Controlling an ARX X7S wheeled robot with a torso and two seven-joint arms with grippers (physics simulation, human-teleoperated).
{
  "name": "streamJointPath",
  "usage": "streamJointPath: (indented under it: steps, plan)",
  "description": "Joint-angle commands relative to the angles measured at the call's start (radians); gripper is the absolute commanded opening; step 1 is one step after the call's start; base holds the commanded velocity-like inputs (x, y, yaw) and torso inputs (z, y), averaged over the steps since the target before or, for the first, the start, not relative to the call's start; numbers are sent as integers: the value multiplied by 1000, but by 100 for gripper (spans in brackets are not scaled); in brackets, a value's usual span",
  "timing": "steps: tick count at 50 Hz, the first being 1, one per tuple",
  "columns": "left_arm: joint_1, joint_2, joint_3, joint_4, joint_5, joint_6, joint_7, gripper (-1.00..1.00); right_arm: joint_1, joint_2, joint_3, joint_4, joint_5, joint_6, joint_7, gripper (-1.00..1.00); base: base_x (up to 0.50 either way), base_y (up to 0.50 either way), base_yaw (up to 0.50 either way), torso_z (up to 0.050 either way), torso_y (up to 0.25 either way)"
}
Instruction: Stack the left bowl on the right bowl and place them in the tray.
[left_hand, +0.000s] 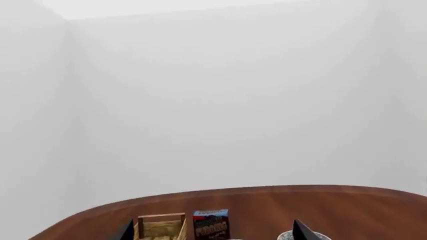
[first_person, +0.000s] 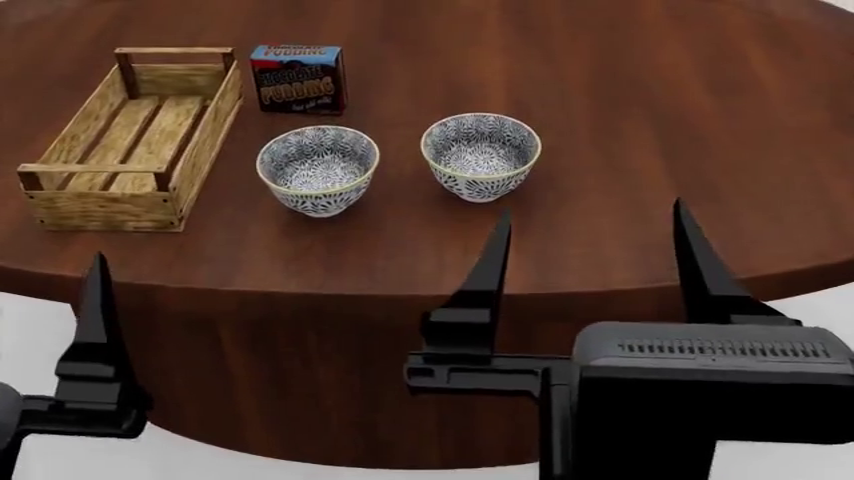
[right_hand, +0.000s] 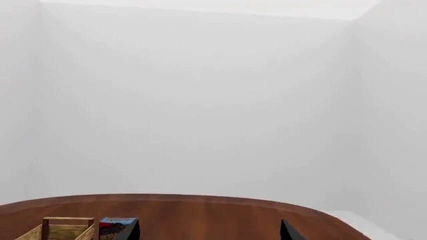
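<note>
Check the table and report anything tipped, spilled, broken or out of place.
Nothing stands out. Both bowls, left and right, sit upright and apart. The tray stands level with no bowl in it, and the pudding box stands upright beside it.

From my head camera, the only print I can read is on the blue pudding box (first_person: 298, 79) standing on the desk (first_person: 641, 120) just beside the tray (first_person: 80, 200): its big pale letters say "PUDDING". Smaller lettering above that word is too blurred to read. My left wrist camera shows the same word.
</note>
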Motion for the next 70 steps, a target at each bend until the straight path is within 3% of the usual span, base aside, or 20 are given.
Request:
streamJointPath:
  steps: [1, 41, 56, 70]
  plan:
    - [-28, -36, 12, 73, 7, -51, -4, 100, 13, 11, 15, 8, 34, 7, 10, 100, 0, 500, 0, 0, 0]
    - [-33, -57, 24, 79, 34, -48, -56, 100, 33, 59, -69, 38, 56, -7, 68, 100, 20, 500, 0, 0, 0]
    - [-28, -65, 27, 75, 29, -38, -61, 100, 25, 88, -105, 40, 45, -33, 77, 100, 344, 417, 0, 0, 0]
    - [-29, -71, 34, 72, 23, -31, -65, 100, 19, 69, -64, 10, 121, -30, 66, 100, 500, -41, 0, 0, 0]
